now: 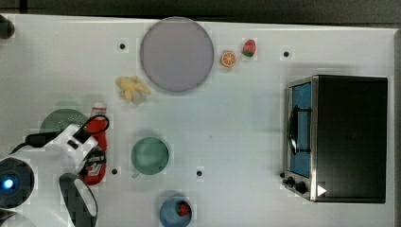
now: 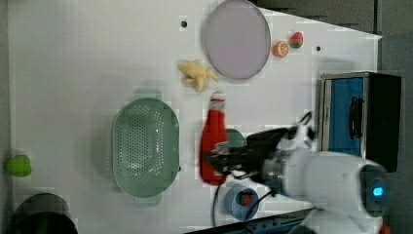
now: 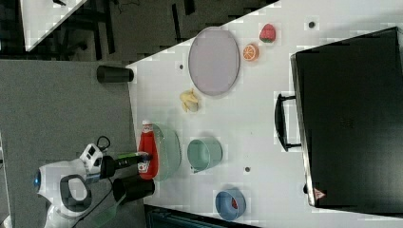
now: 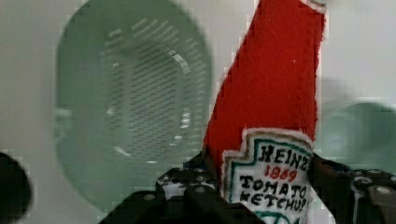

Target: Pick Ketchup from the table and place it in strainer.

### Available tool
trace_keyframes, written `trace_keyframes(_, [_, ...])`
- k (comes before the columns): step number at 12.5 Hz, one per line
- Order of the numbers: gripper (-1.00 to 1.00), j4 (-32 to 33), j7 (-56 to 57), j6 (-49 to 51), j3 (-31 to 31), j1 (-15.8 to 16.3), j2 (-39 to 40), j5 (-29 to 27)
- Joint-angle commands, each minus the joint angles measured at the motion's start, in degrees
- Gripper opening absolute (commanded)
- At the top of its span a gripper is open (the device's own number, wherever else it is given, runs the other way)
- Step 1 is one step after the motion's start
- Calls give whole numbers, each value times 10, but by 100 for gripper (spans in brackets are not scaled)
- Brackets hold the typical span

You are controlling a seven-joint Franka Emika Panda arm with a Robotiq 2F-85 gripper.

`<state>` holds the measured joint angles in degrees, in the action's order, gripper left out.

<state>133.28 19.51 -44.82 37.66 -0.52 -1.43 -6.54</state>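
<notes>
Above the desk (image 2: 73, 58), the jaws grip the Ketchup (image 2: 212, 141) at its label, in transit; the next move calls for carrying it over the strainer (image 2: 145, 146) and releasing.

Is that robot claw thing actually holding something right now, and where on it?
Yes: the pincer grips the ketchup bottle at its labelled lower body.

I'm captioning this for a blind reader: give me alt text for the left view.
The end effector grips a red ketchup squeeze bottle with a white cap, beside a pale mint-green oval perforated strainer on the white table.
</notes>
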Motion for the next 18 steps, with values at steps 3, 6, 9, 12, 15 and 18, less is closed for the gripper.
trace_keyframes(3, [24, -11, -148, -112, 31, 0, 91, -6])
trace_keyframes(6, [24, -11, -177, -178, 40, 11, 160, -4])
trace_keyframes(9, [71, -13, -177, -189, 39, 14, 198, -4])
trace_keyframes(12, [100, -21, -178, -196, 38, 12, 194, -4])
trace_keyframes(15, [100, -44, -180, -189, 27, -19, 145, -13])
trace_keyframes(18, [100, -73, -180, -134, 4, -68, 80, -14])
